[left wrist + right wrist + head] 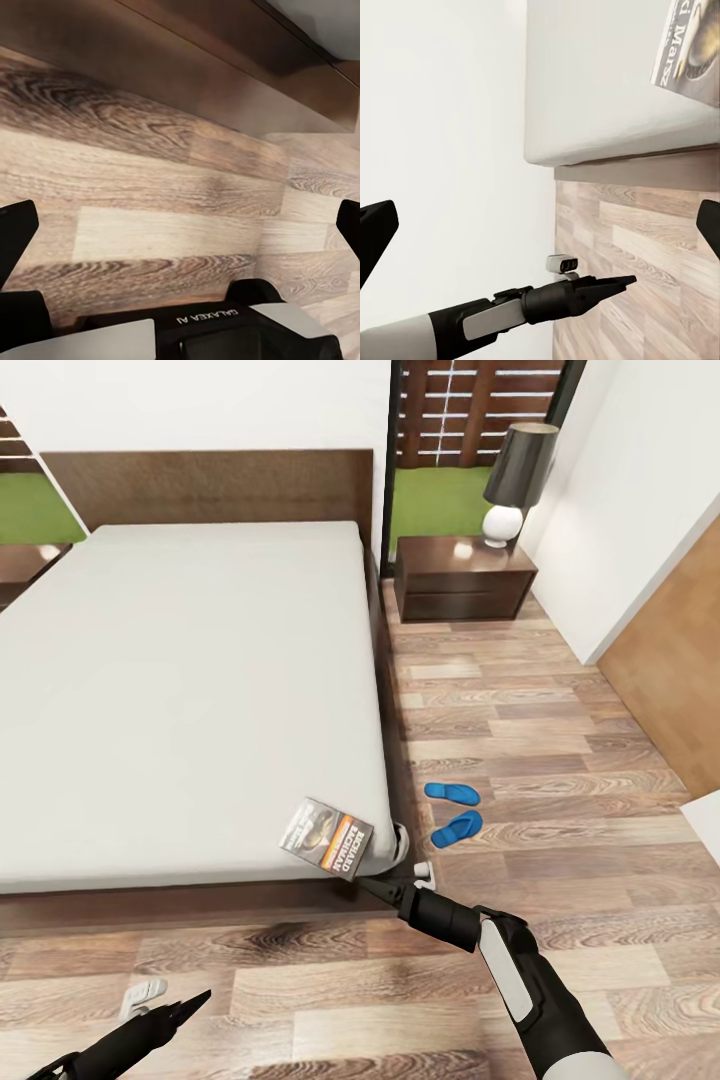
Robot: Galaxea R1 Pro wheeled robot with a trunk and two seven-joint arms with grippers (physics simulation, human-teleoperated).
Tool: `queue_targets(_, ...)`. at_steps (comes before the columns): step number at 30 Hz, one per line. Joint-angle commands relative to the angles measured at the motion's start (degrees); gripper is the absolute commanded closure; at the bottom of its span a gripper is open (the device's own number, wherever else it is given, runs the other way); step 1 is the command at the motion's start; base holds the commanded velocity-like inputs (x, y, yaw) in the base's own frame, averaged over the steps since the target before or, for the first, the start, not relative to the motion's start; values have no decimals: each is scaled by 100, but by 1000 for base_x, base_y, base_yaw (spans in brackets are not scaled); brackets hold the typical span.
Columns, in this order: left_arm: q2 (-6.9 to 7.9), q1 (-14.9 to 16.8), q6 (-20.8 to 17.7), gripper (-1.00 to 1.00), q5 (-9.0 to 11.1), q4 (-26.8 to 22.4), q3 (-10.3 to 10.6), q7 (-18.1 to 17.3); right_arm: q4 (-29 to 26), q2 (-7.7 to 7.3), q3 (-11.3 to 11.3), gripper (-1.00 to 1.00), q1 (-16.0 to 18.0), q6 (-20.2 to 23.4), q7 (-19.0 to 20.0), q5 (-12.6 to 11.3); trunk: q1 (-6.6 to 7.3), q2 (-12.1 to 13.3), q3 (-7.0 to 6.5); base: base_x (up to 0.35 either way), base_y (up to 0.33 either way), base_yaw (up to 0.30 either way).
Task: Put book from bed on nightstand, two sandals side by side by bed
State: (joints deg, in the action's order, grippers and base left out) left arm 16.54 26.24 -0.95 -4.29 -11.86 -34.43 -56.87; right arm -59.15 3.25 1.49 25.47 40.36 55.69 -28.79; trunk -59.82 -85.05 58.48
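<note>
The robot's glossy black tubular right arm (pixel 520 970) carries a pale grey panel, its slim black left arm (pixel 130 1040) tapers to pointed fingers, and white "GALAXEA AI" lettering marks the black-and-grey wrist housing (pixel 225 330).

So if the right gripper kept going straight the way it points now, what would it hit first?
Most likely the book at the mattress corner: the right gripper, jaws wide in the wrist view, points toward it. Depth is unclear; it could meet the bed edge first.
</note>
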Motion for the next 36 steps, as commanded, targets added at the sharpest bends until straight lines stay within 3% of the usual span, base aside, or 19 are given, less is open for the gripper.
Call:
queue_targets(1,-1,4,-10,-100,-45,0,-46,-26,0,0,0,-100,2,39,-4,-31,-22,-43,22,0,0,0)
queue_targets(36,-1,4,-10,-100,-45,0,-46,-26,0,0,0,-100,2,59,4,-32,-791,-1447,650,0,0,0)
